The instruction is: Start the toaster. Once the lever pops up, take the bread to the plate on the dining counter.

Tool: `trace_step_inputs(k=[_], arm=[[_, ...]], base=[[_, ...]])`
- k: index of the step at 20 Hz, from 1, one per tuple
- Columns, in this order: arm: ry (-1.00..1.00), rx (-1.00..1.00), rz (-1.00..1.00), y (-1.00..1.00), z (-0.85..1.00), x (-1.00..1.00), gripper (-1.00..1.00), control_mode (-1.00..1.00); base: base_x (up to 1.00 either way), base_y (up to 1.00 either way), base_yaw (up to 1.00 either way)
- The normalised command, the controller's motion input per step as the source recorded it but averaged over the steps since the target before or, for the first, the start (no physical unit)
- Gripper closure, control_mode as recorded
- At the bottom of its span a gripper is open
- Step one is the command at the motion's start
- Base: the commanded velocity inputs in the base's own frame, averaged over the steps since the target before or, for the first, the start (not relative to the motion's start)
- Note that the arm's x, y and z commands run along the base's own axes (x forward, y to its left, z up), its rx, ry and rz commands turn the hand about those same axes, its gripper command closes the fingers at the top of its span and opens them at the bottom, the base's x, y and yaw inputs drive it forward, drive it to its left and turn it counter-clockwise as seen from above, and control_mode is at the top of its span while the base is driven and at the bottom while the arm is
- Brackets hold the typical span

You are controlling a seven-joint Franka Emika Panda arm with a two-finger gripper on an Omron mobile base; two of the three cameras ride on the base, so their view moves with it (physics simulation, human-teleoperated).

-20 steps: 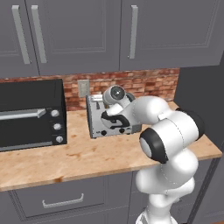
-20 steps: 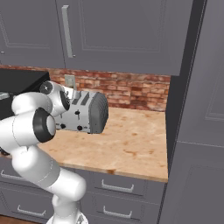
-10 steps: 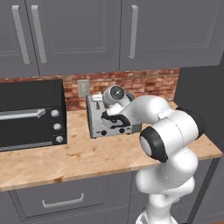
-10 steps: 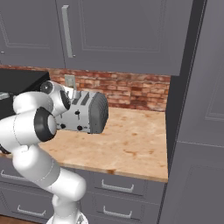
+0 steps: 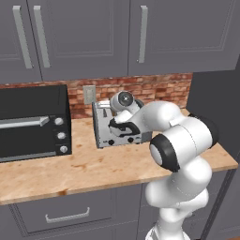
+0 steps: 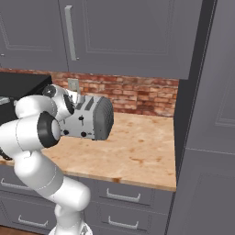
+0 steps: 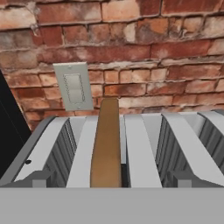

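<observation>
- left base view: my gripper [image 5: 123, 130] hangs over the top of the toaster [image 5: 104, 125], at 3 o'clock of the black toaster oven [image 5: 33, 123].
- right base view: toaster [image 6: 94, 118] on the wood counter [image 6: 137, 153].
- hand view: jaws released, holding nothing; the bread [image 7: 106, 146] stands upright in a slot, wall switch [image 7: 74, 85] at 11 o'clock.

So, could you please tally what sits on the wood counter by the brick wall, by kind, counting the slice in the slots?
Toaster: 1
Toaster oven: 1
Bread slice: 1
Total: 3
</observation>
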Motion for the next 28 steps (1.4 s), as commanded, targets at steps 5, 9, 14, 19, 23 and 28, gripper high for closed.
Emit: trace_step_inputs(k=[5,9,14,19,23,28], arm=[[0.00,0.00,0.00,0.00,0.00,0.00,1.00,-1.00],[0.00,0.00,0.00,0.00,0.00,0.00,1.00,-1.00],[0.00,0.00,0.00,0.00,0.00,0.00,1.00,-1.00],[0.00,0.00,0.00,0.00,0.00,0.00,1.00,-1.00],[0.00,0.00,0.00,0.00,0.00,0.00,1.00,-1.00],[0.00,0.00,0.00,0.00,0.00,0.00,1.00,-1.00]], base=[[0.00,0.00,0.00],[0.00,0.00,0.00],[0.00,0.00,0.00],[0.00,0.00,0.00],[0.00,0.00,0.00],[0.00,0.00,0.00]])
